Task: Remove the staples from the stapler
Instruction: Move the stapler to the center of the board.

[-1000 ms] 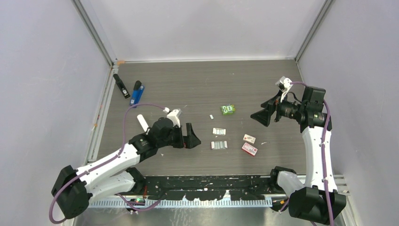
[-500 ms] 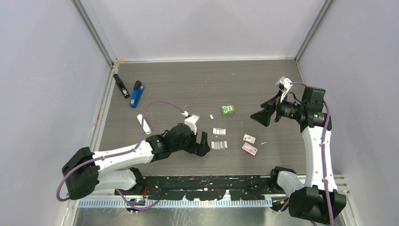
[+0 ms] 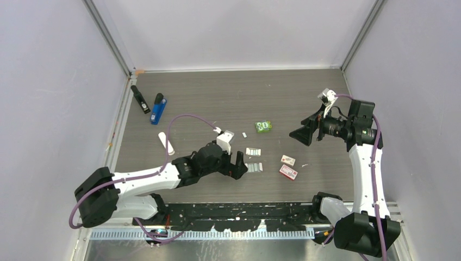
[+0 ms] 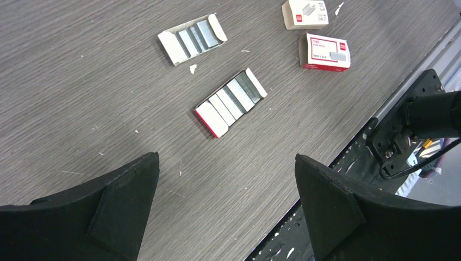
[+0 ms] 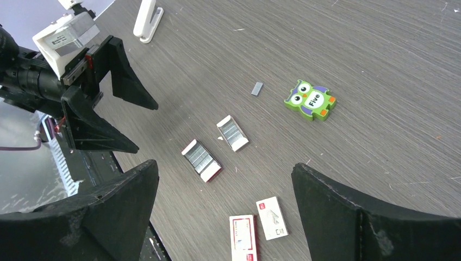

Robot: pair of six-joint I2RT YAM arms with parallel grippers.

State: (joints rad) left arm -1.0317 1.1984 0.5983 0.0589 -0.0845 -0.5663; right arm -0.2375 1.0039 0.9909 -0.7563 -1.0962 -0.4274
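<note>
Staples [image 4: 237, 94] lie as silvery strips in two open cardboard trays [image 3: 253, 167] near the table's middle. A second tray of staples [image 4: 198, 37] sits just beyond, and one loose strip [image 5: 257, 88] lies apart. Three staplers rest at the far left: black [image 3: 140, 99], blue [image 3: 158, 107] and white [image 3: 166, 143]. My left gripper [image 3: 239, 165] hovers open just left of the nearer tray, nothing between its fingers. My right gripper [image 3: 301, 133] hangs open above the table at the right, facing the trays [image 5: 201, 160], and is empty.
Two small red-and-white boxes [image 3: 288, 166] lie right of the trays. A green owl packet [image 3: 263, 126] sits behind them. The black rail [image 4: 348, 163] along the table's near edge lies close under my left gripper. Grey walls enclose the table on three sides.
My left arm has moved slightly right, closer to the staple trays. The right arm has not moved.
</note>
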